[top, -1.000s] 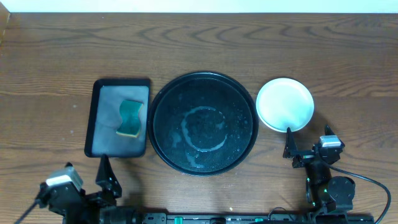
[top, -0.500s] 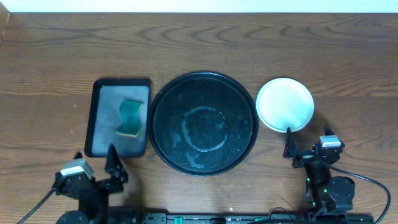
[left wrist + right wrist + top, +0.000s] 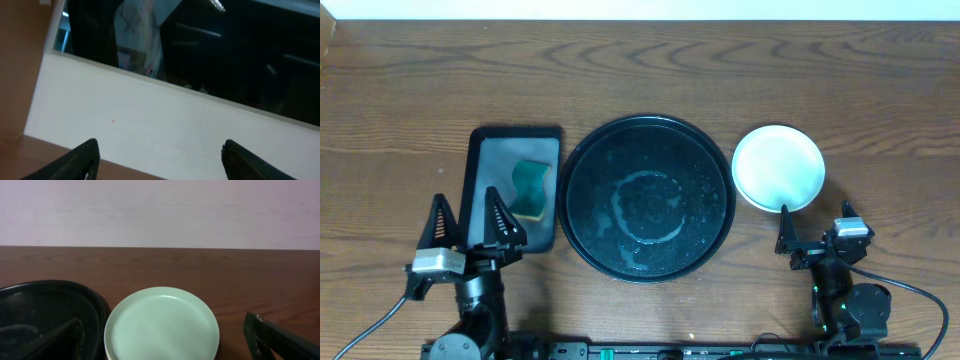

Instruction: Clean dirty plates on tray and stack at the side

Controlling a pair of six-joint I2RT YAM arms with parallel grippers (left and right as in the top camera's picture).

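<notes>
Since the tray point(image 3: 700, 215) holds none, the stacked plates point(image 3: 778, 167) sit at 11 o'clock from the right gripper point(image 3: 815, 222), the nearer arm; it and the left gripper point(image 3: 468, 205) gape wide, both empty.

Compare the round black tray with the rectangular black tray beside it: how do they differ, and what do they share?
Shape: the round tray is circular; the rectangular tray is oblong with rounded corners.
Size: the round tray is clearly wider than the rectangular tray.
Contents: the round tray holds only a pale ring and specks, while the rectangular tray carries a green sponge.
Both are black, rimmed and lie flat on the wooden table.
</notes>
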